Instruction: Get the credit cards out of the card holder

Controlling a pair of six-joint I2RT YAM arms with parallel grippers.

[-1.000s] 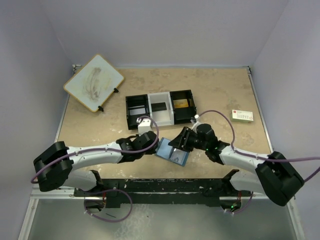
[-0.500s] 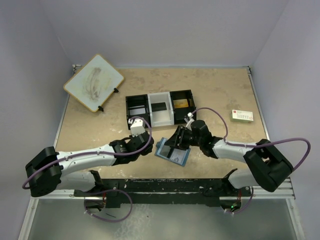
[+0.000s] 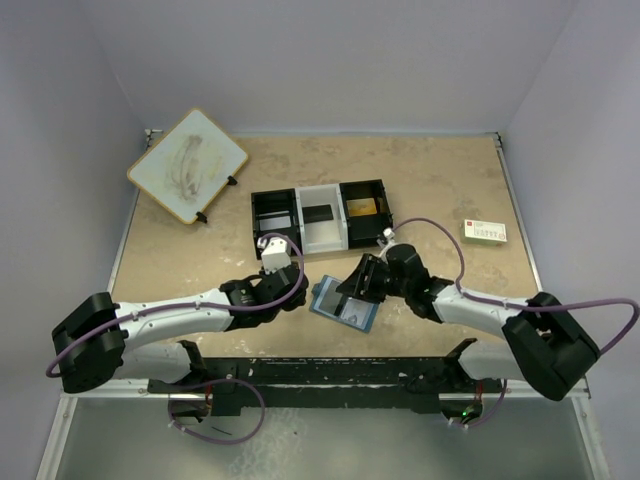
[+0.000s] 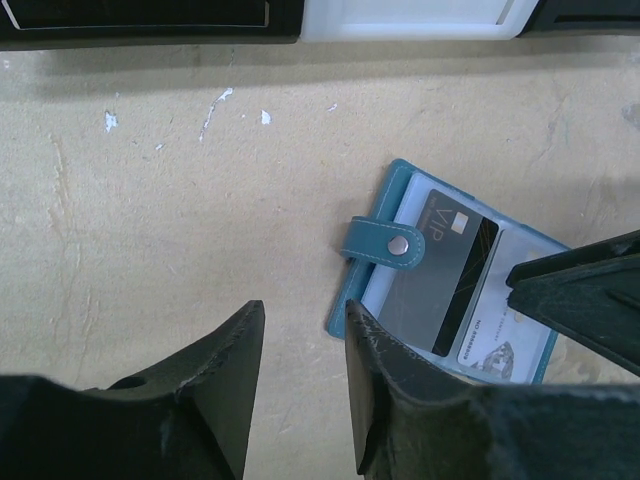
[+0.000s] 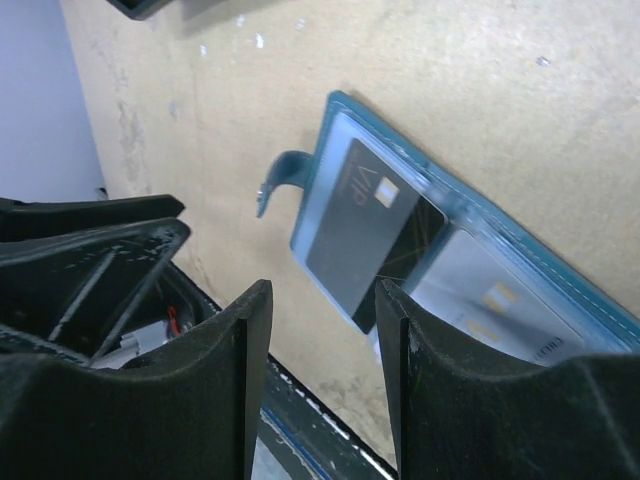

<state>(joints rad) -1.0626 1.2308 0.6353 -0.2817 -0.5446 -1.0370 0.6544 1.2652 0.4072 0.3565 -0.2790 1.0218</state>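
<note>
The blue card holder (image 3: 338, 304) lies open on the table between both grippers. In the left wrist view the card holder (image 4: 405, 185) shows its snap tab (image 4: 383, 245), a black VIP card (image 4: 445, 280) in a pocket and a pale card (image 4: 497, 347) beside it. My left gripper (image 4: 302, 315) is open and empty, just left of the holder's edge, also seen from above (image 3: 298, 290). My right gripper (image 5: 322, 295) is open and empty, hovering over the holder (image 5: 520, 245) and black card (image 5: 365, 235); from above it (image 3: 354, 288) sits over the holder's right half.
A black-and-white three-compartment tray (image 3: 320, 190) stands behind the grippers, its front edge in the left wrist view (image 4: 400, 20). A tilted white board (image 3: 188, 165) is at the back left. A small white and green box with red print (image 3: 485, 232) lies at the right.
My left gripper has drawn back a little to the left, off the holder's edge. My right gripper shifted slightly but stays over the holder. The holder stays open.
</note>
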